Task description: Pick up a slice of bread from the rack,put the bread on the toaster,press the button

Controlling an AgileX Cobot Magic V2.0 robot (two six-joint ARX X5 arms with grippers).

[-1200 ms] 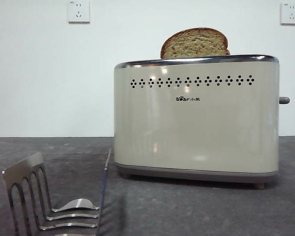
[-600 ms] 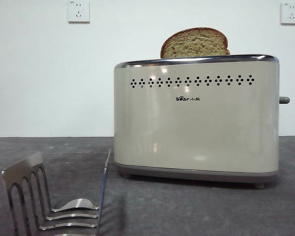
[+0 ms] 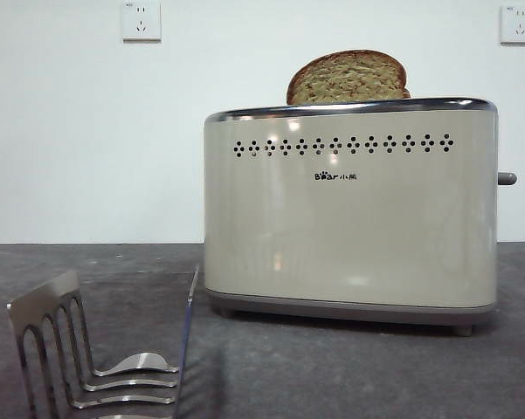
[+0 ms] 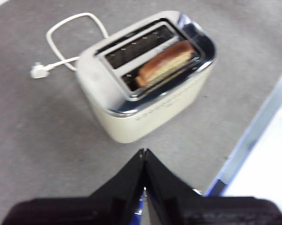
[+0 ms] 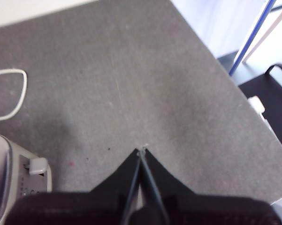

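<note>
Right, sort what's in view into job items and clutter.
Job: slice of bread in the toaster; button; rack; left gripper; right gripper.
Clutter: wall sockets; power cord; chair.

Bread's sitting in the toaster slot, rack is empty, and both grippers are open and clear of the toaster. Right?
Not quite: both grippers are shut. The left gripper and the right gripper show closed jaws in their wrist views. The slice of bread does sit in the toaster; the visible part of the rack is empty.
</note>
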